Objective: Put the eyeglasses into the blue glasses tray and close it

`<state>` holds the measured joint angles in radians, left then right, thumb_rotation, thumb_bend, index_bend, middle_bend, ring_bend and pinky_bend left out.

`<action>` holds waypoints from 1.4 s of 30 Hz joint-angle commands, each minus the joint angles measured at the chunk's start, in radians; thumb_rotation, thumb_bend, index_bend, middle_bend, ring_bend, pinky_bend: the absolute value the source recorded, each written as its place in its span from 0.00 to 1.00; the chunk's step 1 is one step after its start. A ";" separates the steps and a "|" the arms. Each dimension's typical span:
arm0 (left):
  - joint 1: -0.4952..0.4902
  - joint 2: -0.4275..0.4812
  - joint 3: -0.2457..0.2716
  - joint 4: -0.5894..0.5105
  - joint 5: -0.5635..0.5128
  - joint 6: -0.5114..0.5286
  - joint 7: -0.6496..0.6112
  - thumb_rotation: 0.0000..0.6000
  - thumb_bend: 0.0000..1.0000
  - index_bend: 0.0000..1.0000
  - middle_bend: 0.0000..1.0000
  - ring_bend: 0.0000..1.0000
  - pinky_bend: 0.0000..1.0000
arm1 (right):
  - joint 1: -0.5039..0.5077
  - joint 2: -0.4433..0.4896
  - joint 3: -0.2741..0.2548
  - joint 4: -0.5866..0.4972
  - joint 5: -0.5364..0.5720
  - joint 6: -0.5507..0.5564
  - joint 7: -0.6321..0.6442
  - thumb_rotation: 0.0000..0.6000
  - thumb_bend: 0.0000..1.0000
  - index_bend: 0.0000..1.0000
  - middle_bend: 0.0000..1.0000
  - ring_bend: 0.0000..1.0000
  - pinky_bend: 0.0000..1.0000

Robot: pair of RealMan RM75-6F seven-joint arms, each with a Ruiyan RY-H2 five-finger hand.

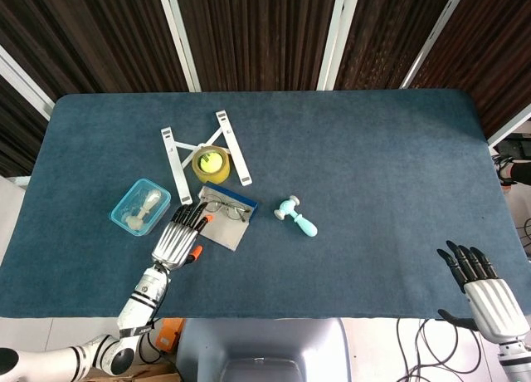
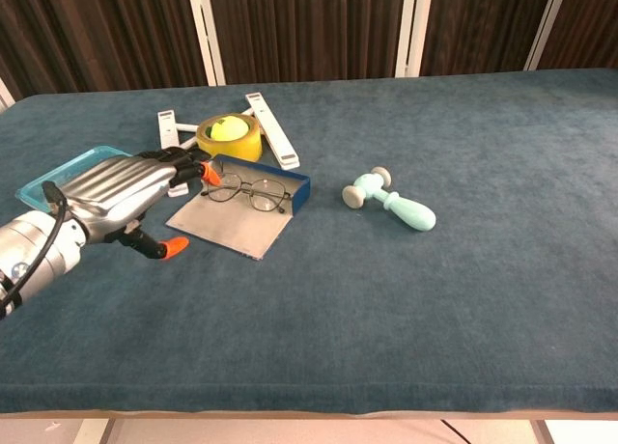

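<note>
The eyeglasses [image 1: 226, 208] [image 2: 245, 191] lie inside the open blue glasses tray [image 1: 241, 202] [image 2: 293, 180], whose grey lid [image 1: 226, 231] [image 2: 232, 228] is folded out flat on the table toward me. My left hand [image 1: 177, 242] [image 2: 121, 193] hovers open just left of the tray, its fingers spread and empty, its fingertips [image 2: 189, 156] near the tray's left end. My right hand [image 1: 474, 282] is open at the front right edge of the table, far from the tray, seen only in the head view.
A yellow tape roll [image 1: 211, 163] [image 2: 228, 135] with a tennis ball inside sits on a white folding stand [image 1: 236, 144] behind the tray. A clear blue lidded box [image 1: 140, 207] [image 2: 58, 180] stands to the left. A teal massage hammer [image 1: 298, 217] [image 2: 393, 202] lies to the right.
</note>
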<state>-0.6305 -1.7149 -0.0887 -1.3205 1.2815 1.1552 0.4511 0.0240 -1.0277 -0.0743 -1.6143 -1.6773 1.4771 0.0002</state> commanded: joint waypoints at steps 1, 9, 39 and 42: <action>0.004 -0.040 0.003 0.046 -0.008 -0.013 0.007 1.00 0.29 0.23 0.02 0.00 0.13 | -0.001 -0.001 -0.003 0.000 -0.005 0.002 -0.002 1.00 0.18 0.00 0.00 0.00 0.00; -0.001 -0.102 -0.010 0.134 0.006 -0.012 0.001 1.00 0.29 0.29 0.03 0.00 0.13 | 0.001 -0.003 0.000 0.000 0.000 0.000 -0.004 1.00 0.18 0.00 0.00 0.00 0.00; -0.046 -0.174 -0.079 0.231 -0.042 -0.095 0.015 1.00 0.29 0.32 0.03 0.00 0.13 | 0.005 -0.003 0.002 0.000 0.009 -0.009 -0.007 1.00 0.18 0.00 0.00 0.00 0.00; -0.055 -0.181 -0.089 0.240 -0.046 -0.100 0.019 1.00 0.29 0.32 0.03 0.00 0.13 | 0.006 -0.003 0.003 -0.001 0.012 -0.010 -0.008 1.00 0.18 0.00 0.00 0.00 0.00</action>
<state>-0.6838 -1.8942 -0.1756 -1.0824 1.2368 1.0569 0.4688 0.0299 -1.0311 -0.0714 -1.6151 -1.6657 1.4675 -0.0077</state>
